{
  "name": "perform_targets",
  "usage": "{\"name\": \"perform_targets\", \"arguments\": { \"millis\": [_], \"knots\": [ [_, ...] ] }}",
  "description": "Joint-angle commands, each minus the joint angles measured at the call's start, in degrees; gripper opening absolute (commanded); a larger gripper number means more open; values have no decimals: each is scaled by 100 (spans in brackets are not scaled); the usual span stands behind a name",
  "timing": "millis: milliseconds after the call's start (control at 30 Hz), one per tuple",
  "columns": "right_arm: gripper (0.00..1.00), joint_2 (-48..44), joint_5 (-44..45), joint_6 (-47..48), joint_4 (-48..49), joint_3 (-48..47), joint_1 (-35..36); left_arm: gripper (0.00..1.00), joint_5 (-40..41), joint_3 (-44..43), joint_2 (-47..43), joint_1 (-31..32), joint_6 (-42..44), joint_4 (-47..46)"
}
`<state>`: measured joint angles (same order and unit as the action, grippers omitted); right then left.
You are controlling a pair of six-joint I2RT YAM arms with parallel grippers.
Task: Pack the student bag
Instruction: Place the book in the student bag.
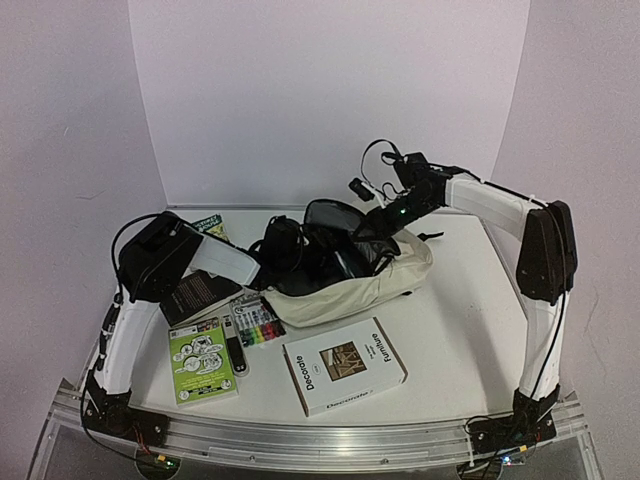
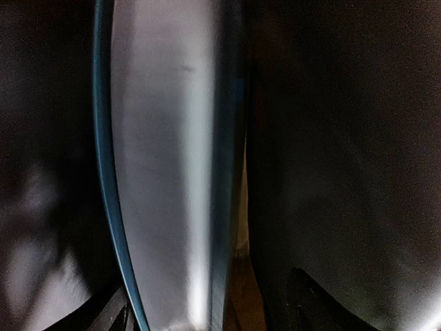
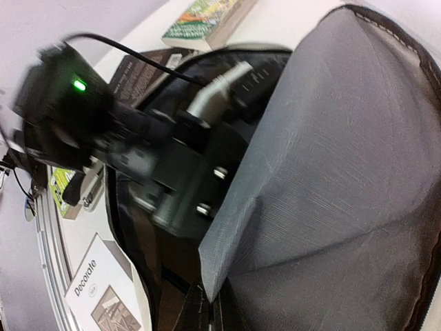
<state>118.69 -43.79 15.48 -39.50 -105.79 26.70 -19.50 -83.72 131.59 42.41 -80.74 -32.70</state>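
Note:
The student bag (image 1: 350, 290), cream with black zippers, lies on its side mid-table with its mouth open to the left. My left gripper (image 1: 283, 243) reaches into that mouth. In the left wrist view its fingers (image 2: 114, 314) stand apart on either side of a flat silver-grey thing with a blue edge (image 2: 165, 172), with a narrow gap on the right side. The dark lining surrounds it. My right gripper (image 1: 385, 225) is shut on the bag's grey lining flap (image 3: 331, 158), pinching its corner and holding the mouth up.
A white "Decorate Furniture" book (image 1: 344, 365) lies in front of the bag. A green book (image 1: 203, 360), a black stapler-like item (image 1: 235, 352) and a marker pack (image 1: 257, 325) lie front left. A dark booklet (image 1: 200, 292) and another green book (image 1: 210, 224) sit behind.

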Motion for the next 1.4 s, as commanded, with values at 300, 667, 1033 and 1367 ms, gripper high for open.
{"name": "perform_targets", "arguments": {
  "millis": [300, 667, 1033, 1367],
  "knots": [
    [3, -163, -143, -253, 331, -101, -31, 60, -440, -319, -486, -3, 270, 1974],
    [4, -100, -357, -248, 321, -230, -27, 24, -914, -1668, 637, 56, 292, 1401],
    [4, -70, -277, -211, 313, -237, -287, 36, -889, -2212, 864, -53, 582, 1592],
    [8, 345, 1292, 50, 315, 12, -682, 69, -507, -2056, -182, -101, 1680, 3537]
  ]
}}
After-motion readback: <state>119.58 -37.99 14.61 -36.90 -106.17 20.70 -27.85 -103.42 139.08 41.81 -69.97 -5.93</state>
